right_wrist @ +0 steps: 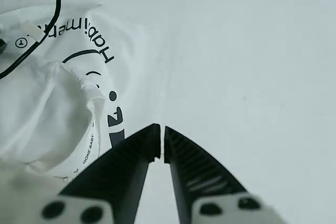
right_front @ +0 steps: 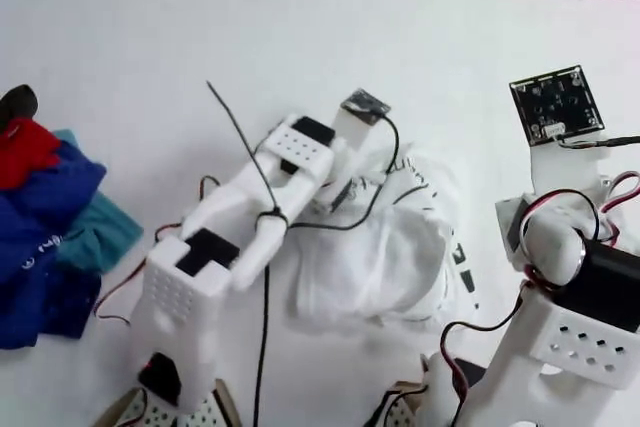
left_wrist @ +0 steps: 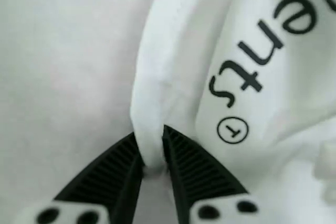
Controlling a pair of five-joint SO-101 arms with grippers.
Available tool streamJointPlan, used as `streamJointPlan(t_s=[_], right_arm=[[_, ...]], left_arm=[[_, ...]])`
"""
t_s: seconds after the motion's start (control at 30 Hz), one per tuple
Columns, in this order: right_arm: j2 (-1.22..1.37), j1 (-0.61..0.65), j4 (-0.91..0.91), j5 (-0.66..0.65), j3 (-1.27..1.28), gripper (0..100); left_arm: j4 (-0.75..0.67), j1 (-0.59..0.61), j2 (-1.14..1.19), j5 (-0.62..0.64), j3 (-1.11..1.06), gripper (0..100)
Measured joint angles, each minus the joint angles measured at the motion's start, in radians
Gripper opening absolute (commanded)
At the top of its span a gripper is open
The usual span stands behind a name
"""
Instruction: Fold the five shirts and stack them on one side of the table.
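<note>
Starting at the left edge of the high view, there's a heap of coloured shirts (right_front: 45, 217) in red, blue and teal. It's bunched up, not folded as far as we can tell, and well apart from the action.

Next over, the left arm (right_front: 240, 217) stretches from the bottom of the frame up and to the right. It ends at the upper left edge of the white shirt (right_front: 390, 237), which lies crumpled mid-table (right_front: 300, 37). In its wrist view the left gripper (left_wrist: 153, 153) is clamped tight on a raised ridge of that shirt, with cloth squeezed between the fingertips. The ridge runs straight away from the fingers, in line with them. So we reckon a pull back along the gripper's own axis would draw that edge out flat, and that's the relation that matters here.

Further right, the right arm (right_front: 570, 317) sits at the lower right of the high view, just beside the shirt. The right gripper (right_wrist: 161, 141) has its fingers practically together with nothing between them, over bare table. The shirt's printed edge lies off to one side of it rather than ahead. We'd say right has to swing across toward the cloth before it could pinch the opposite edge.
</note>
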State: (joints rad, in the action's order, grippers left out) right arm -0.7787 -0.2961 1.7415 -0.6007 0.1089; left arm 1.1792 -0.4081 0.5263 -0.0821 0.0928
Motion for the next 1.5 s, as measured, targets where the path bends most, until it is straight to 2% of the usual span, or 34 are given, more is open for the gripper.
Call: streamJointPlan(t_s=[0.23,0.5,0.63,0.77,0.83,0.97,1.1,1.2,1.3,1.5], right_arm=[[0.000,0.000,0.000,0.000,0.000,2.1],[-0.002,0.058,0.000,0.000,0.032,2.1],[-0.002,0.161,-0.063,0.055,0.120,5.8],[0.000,0.302,-0.178,0.147,0.242,23.3],[0.000,0.394,-0.236,0.195,0.304,28.8],[0.005,0.614,-0.356,0.252,0.420,29.3],[0.126,0.809,-0.440,0.310,0.496,29.4],[0.256,0.882,-0.459,0.339,0.493,29.5],[0.364,0.919,-0.440,0.344,0.431,33.8],[0.454,0.987,-0.391,0.347,0.255,37.0]], left_arm=[[0.009,0.035,0.000,-0.006,0.000,3],[0.144,0.338,-0.052,-0.023,0.144,3],[0.236,0.463,-0.063,-0.081,0.249,3],[0.287,0.572,-0.063,-0.121,0.282,3],[0.293,0.618,-0.063,-0.144,0.282,3],[0.293,0.692,-0.063,-0.160,0.288,3],[0.293,0.710,-0.063,-0.160,0.288,3],[0.296,0.712,-0.063,-0.160,0.288,3],[0.296,0.712,-0.063,-0.160,0.288,3],[0.296,0.712,-0.063,-0.160,0.288,3]])
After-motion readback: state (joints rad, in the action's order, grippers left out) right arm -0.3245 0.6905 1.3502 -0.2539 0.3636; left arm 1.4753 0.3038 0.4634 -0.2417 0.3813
